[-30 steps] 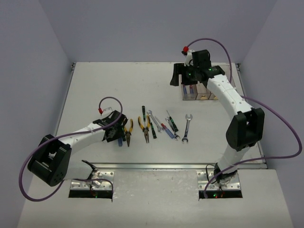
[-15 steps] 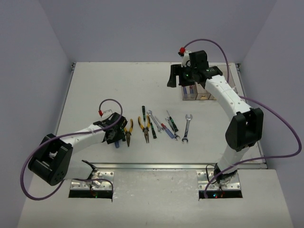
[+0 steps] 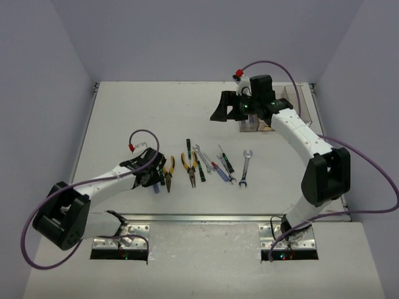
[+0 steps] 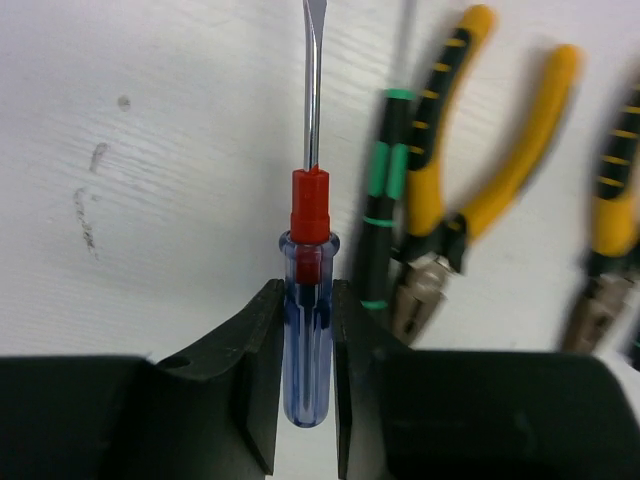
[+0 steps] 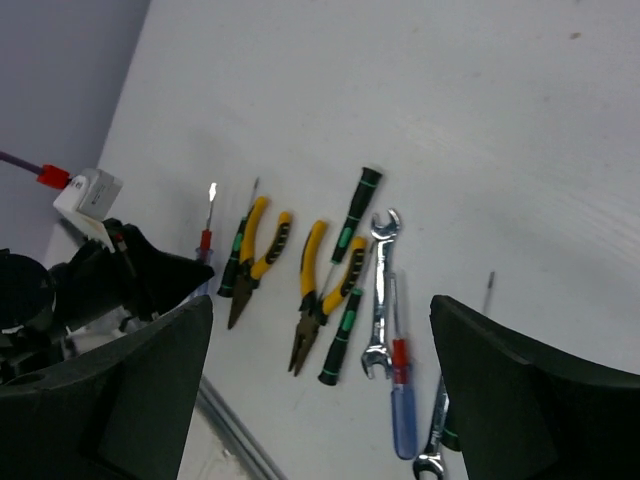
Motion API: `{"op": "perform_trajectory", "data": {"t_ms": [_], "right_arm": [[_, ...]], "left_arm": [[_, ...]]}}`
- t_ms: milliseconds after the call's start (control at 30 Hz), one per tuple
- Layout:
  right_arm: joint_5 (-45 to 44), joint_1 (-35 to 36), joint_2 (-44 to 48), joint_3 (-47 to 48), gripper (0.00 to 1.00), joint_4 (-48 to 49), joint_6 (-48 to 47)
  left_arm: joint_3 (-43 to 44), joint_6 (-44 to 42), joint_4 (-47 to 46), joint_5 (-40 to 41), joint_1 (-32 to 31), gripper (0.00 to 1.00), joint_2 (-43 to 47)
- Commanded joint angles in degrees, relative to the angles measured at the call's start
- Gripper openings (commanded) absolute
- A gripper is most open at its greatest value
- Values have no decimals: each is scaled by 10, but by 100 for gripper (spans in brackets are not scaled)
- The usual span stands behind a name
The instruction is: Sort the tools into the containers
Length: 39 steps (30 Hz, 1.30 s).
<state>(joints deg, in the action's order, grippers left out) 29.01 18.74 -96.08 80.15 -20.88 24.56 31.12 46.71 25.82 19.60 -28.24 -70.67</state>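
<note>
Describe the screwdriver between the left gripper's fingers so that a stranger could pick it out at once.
On the white table, find the row of tools near the front edge and go to its left end, where the left gripper sits. The screwdriver there has a clear blue handle with a red collar, unlike the green-and-black screwdriver and yellow-handled pliers beside it.

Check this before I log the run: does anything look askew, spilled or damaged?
Nothing stands out. The tools lie in a loose row on the table, intact, and the left jaws hold the screwdriver straight.

left gripper point(image 4: 305, 300) clamped low, right gripper point(image 3: 222, 108) raised, jaws wide apart.
</note>
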Motion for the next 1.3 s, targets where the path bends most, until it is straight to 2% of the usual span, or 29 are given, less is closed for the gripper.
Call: {"op": "perform_trajectory", "data": {"t_ms": [0, 33, 100, 167, 367, 567, 667, 767, 800, 833, 867, 933, 967, 1000, 1033, 1067, 1133, 1167, 1267], "right_arm": [[178, 38, 15, -75, 92, 222, 158], [194, 47, 14, -96, 92, 267, 191], [190, 58, 17, -146, 90, 388, 267], [178, 75, 19, -182, 84, 456, 328], [162, 134, 19, -190, 76, 461, 323], [151, 159, 13, -205, 49, 461, 322], [149, 161, 8, -218, 29, 471, 332], [136, 161, 12, -228, 18, 473, 330], [131, 161, 13, -229, 12, 470, 328], [126, 161, 14, -229, 1, 463, 324], [125, 162, 17, -229, 0, 461, 320], [100, 159, 26, -210, 0, 409, 281], [84, 155, 29, -200, 0, 382, 260], [62, 150, 34, -191, 0, 353, 240], [22, 134, 40, -176, 0, 305, 207], [11, 130, 43, -171, 0, 277, 186], [-53, 86, 46, -148, 0, 224, 156], [-74, 60, 43, -127, 0, 193, 137], [-188, -2, 10, -42, 0, 102, 74]], "left_arm": [[-21, -50, -129, -91, -30, 0, 162], [-31, -68, -199, -141, -36, 0, 182], [-66, -78, -277, -200, -37, 0, 228], [-85, -75, -364, -263, -38, 0, 243], [-86, -63, -472, -349, -39, 0, 199], [-87, -63, -516, -362, -39, 0, 192], [-90, -58, -521, -355, -39, 0, 193], [-89, -60, -518, -348, -39, 0, 198], [-87, -60, -515, -344, -39, 0, 199], [-82, -61, -509, -339, -39, 0, 200], [-78, -63, -497, -331, -39, 4, 201], [-65, -71, -442, -293, -39, 66, 203], [-57, -74, -415, -277, -39, 85, 205], [-48, -79, -387, -260, -39, 97, 206], [-29, -85, -330, -222, -39, 100, 208], [-14, -87, -314, -212, -39, 100, 211], [22, -82, -182, -117, -39, 100, 214], [37, -80, -146, -92, -39, 100, 213], [60, -78, -80, -63, -39, 100, 201]]}}
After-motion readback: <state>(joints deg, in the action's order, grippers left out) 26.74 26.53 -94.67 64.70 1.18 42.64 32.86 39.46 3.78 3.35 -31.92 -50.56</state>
